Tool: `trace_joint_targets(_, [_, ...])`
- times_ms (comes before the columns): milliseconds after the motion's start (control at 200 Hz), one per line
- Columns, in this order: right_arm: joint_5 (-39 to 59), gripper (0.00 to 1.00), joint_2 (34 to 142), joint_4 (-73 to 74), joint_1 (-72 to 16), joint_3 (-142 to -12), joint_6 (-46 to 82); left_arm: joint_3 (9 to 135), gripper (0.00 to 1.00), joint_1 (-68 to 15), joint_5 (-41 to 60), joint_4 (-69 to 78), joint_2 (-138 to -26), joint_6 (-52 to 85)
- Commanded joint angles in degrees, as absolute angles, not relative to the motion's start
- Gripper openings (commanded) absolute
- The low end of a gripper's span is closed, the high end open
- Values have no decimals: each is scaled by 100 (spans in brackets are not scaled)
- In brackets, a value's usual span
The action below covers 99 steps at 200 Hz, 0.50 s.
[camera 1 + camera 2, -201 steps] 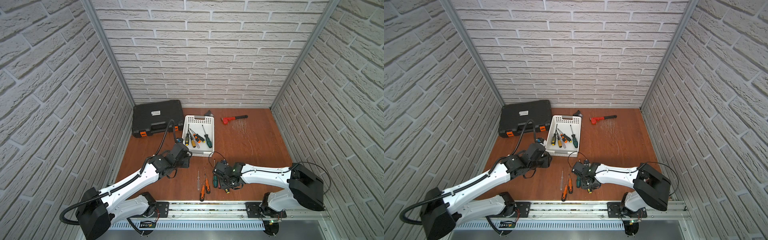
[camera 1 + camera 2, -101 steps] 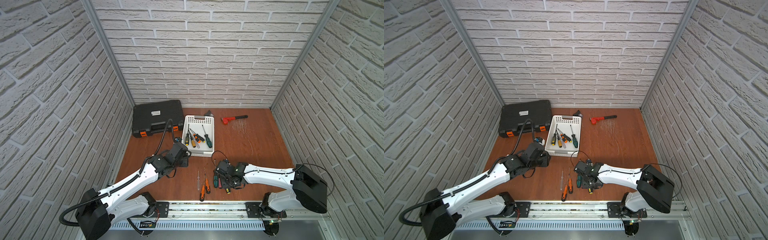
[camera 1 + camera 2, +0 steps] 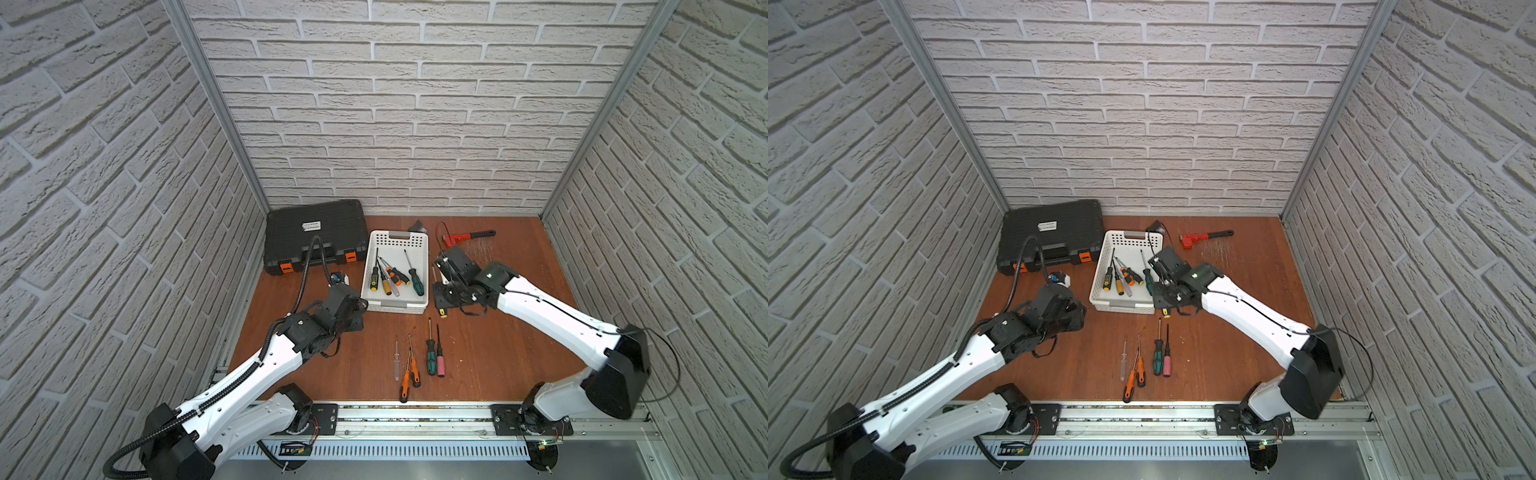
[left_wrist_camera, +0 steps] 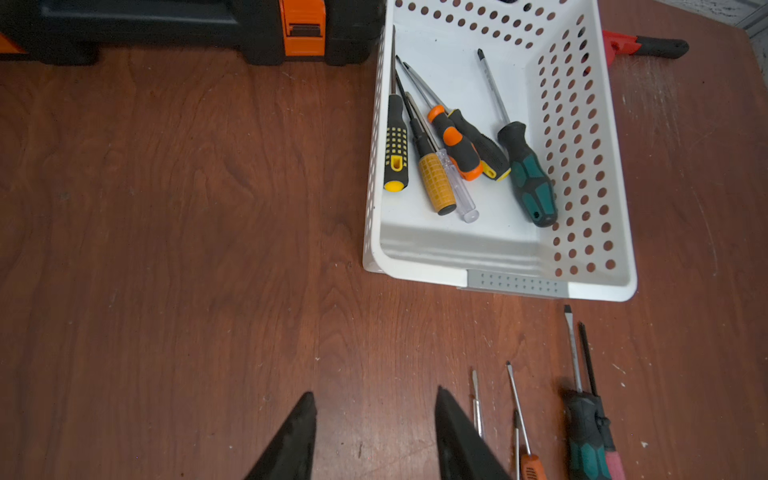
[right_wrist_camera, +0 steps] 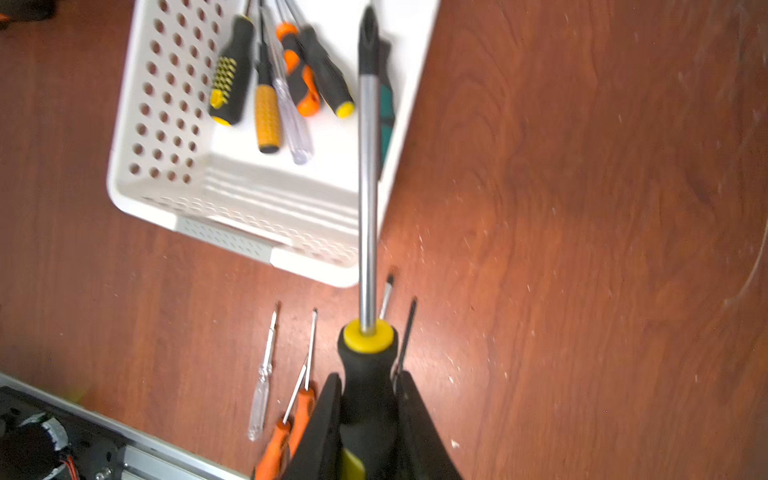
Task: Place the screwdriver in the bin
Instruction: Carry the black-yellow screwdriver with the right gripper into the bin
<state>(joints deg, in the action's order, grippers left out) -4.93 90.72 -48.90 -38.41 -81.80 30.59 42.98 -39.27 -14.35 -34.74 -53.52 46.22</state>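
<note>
The black fingers [image 5: 324,415] of the right gripper [image 5: 370,386] are clenched on the thick black rubber grip of a screwdriver with a yellow collar and a long steel shaft [image 5: 368,187]. Holding it at the handle probably gives the pads a broad, soft surface and leaves the shaft free to lead the way. In the wrist view the tip appears to reach over the rim of the white rectangular plastic bin with perforated walls [image 5: 116,183].

In a top view this gripper [image 3: 444,293] hangs at 3 o'clock of the bin [image 3: 395,307], just beside its long wall. It seems lifted clear of the reddish-brown wooden table [image 3: 519,332], with the shaft aimed toward 12 o'clock, roughly along the bin's length, so the tool should fit lengthwise. The screwdriver is thus not yet inside; a short move toward 9 o'clock looks enough.

The left gripper [image 4: 374,399] has its fingers released, with nothing between them, parked at 7 o'clock of the bin, out of the way.

Several screwdrivers already lie in the bin [image 3: 390,278]. Five more [image 3: 431,357] wait on the table at 6 o'clock. A black ribbed tool case with orange latches [image 3: 316,232] sits at 10 o'clock.
</note>
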Motion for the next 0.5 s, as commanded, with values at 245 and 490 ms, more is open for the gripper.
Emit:
trace_joint_targets(245, [-285,5,11822,-5142,-3651,-11123,1459,4184,48,-3833,-1590,-3745,-4940,4982])
trace_joint_targets(490, [-456,6,12479,-5177,-3507,-11326,1472,4090,48,-3817,-1591,-3774,-4845,5066])
